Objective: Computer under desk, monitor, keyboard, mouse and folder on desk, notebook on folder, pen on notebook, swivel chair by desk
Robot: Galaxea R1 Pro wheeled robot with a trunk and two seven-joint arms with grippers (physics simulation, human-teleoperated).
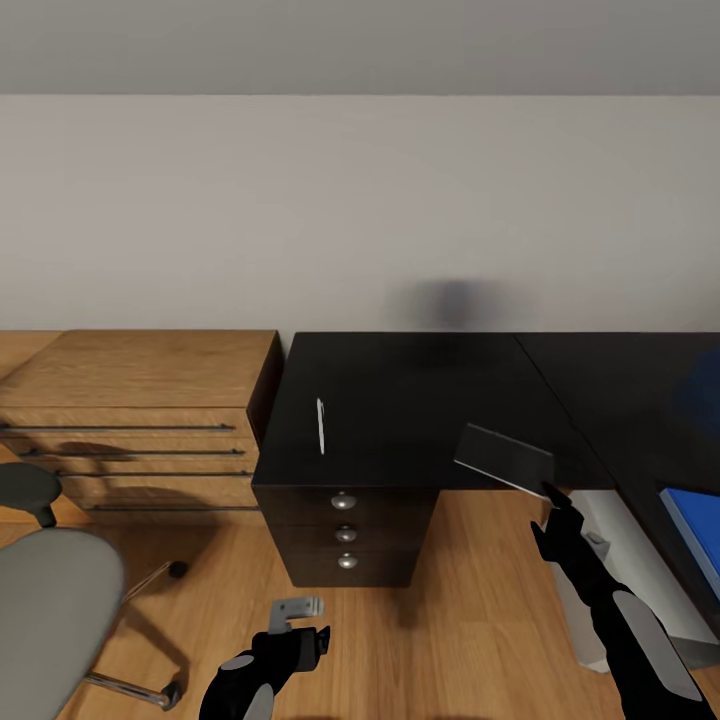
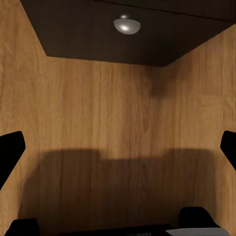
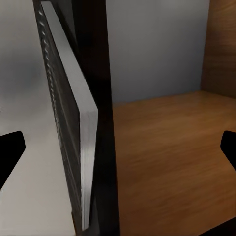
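The dark grey notebook (image 1: 503, 458) lies tilted at the front edge of the black desk (image 1: 400, 400), one corner past the edge. My right gripper (image 1: 551, 496) is at that corner and is open. In the right wrist view the notebook (image 3: 69, 128) appears edge-on between the wide-spread fingers (image 3: 10, 152), lying against the desk edge (image 3: 96, 123). The white pen (image 1: 320, 425) rests on the desk to the left. A blue folder (image 1: 692, 528) sits at the far right. The pale computer (image 1: 625, 575) stands under the desk. My left gripper (image 1: 297, 612) hangs open and empty over the floor.
A black three-drawer cabinet (image 1: 345, 530) with silver knobs (image 2: 127, 24) stands under the desk's left end. A light wooden drawer chest (image 1: 140, 420) is to its left. The grey swivel chair (image 1: 50, 610) sits at lower left. Wood floor (image 1: 460, 620) lies between my arms.
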